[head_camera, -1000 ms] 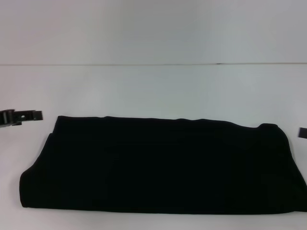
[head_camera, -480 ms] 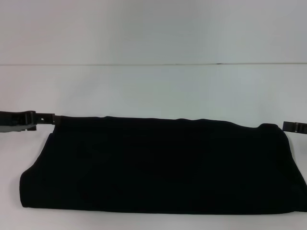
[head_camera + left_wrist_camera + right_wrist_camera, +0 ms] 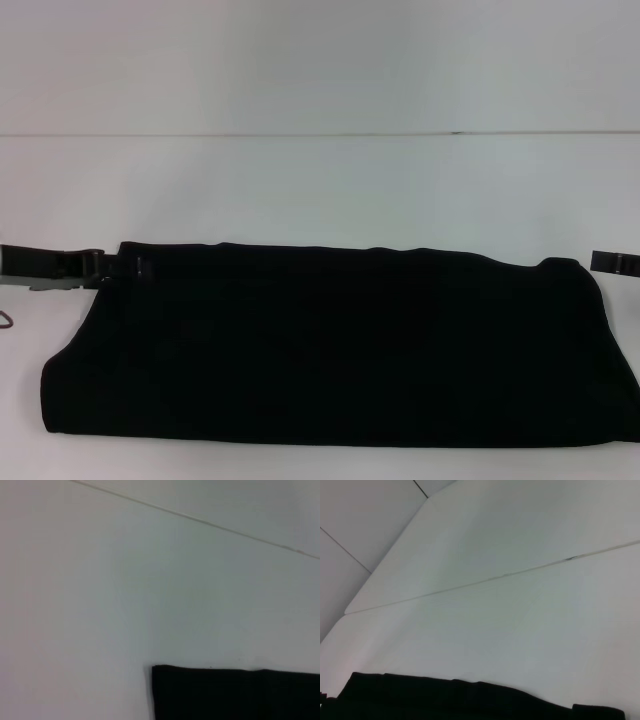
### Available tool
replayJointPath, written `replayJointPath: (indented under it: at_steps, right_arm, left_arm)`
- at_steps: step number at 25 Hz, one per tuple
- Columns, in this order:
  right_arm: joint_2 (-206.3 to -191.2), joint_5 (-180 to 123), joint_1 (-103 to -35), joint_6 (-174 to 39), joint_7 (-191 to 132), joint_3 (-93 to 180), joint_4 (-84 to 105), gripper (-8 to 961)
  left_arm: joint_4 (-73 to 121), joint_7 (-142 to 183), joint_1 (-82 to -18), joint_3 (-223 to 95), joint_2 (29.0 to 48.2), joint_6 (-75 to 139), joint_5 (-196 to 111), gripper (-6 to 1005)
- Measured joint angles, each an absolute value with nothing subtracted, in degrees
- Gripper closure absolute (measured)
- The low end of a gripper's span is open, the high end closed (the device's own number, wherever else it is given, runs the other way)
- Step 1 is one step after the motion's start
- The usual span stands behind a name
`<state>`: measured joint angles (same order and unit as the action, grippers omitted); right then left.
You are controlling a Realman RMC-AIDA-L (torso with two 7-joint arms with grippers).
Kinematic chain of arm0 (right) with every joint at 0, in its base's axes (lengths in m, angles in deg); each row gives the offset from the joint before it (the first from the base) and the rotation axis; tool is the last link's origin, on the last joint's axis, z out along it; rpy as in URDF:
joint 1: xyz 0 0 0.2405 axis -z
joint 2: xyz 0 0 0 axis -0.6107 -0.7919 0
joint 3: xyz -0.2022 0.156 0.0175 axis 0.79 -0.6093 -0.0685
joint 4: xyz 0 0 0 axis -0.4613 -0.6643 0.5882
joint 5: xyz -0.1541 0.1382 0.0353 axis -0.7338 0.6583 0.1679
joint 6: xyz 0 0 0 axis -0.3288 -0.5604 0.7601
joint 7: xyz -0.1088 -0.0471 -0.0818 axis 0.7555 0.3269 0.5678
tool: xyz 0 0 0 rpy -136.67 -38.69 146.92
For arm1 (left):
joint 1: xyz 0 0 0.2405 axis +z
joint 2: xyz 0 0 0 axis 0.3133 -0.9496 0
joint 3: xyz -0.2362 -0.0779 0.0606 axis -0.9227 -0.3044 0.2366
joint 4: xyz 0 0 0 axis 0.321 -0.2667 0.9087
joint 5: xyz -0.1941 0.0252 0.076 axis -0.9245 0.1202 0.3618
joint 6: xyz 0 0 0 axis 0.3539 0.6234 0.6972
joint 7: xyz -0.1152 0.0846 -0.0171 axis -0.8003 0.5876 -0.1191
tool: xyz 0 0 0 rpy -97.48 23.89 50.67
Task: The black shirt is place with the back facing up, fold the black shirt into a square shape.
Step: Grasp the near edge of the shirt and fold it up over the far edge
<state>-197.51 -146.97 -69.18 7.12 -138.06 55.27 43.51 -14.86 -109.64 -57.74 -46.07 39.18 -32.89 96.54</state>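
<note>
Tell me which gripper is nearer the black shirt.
Left. The left gripper reaches the black shirt at its far left corner, overlapping the fabric edge. The right gripper sits just off the shirt's far right corner, a small gap of white table showing between.

bare table point(image 3: 320, 190) beyond black shirt point(image 3: 340, 345)

White table point(image 3: 320, 190) w/ thin seam, evenly lit.

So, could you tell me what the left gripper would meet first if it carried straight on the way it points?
The left gripper points inward along the table, at the far left corner of the black shirt. It would likely meet that fabric at once, though height is unclear.
</note>
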Motion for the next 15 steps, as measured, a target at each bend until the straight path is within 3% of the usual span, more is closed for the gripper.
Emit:
replayJointPath:
  at_steps: [15]
  right_arm:
    - [-197.51,-147.0,-68.85,7.08,-138.02,55.28,43.51,270]
  left_arm:
    - [-14.66,-109.2,-57.93,-44.98,39.26,-33.51,96.9,111]
